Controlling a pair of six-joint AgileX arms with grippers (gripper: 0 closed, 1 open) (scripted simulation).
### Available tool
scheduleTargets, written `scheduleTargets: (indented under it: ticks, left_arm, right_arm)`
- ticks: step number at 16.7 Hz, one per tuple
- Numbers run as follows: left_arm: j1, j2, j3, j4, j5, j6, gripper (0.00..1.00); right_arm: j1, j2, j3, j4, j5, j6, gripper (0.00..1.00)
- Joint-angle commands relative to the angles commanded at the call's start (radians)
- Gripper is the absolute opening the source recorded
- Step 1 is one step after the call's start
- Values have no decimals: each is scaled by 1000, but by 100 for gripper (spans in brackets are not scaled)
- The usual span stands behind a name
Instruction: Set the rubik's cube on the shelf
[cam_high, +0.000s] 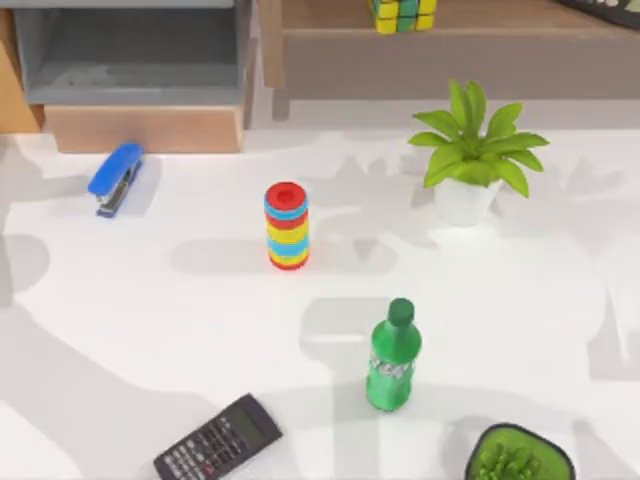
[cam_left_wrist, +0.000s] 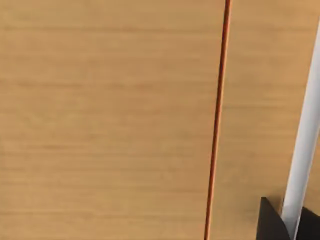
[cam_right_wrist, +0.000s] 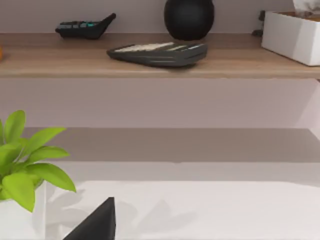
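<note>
The rubik's cube (cam_high: 405, 15) sits on the shelf (cam_high: 330, 22) at the top middle of the frame, maybe done already. You cannot tell if either tool is open. Keep both arms away from it.

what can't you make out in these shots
- rubik's cube on the shelf: top view's upper edge cuts it off.
- Green object: cropped at the top view's bottom edge, so I can't tell what it is.
- Left wrist view: wooden panel up close.
</note>
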Motion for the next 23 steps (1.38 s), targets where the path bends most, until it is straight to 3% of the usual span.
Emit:
scheduleTargets:
  ticks: [5, 18, 23]
  left_arm:
    - [-6, 5, 15, -11, -4, -3, 0]
    - [-6, 5, 15, -11, -4, -3, 98]
    - [-6, 5, 15, -11, -4, -3, 100]
  right_arm:
    - [0, 0, 0, 0, 0, 0, 100]
    - [0, 0, 0, 0, 0, 0, 100]
    - [0, 0, 0, 0, 0, 0, 100]
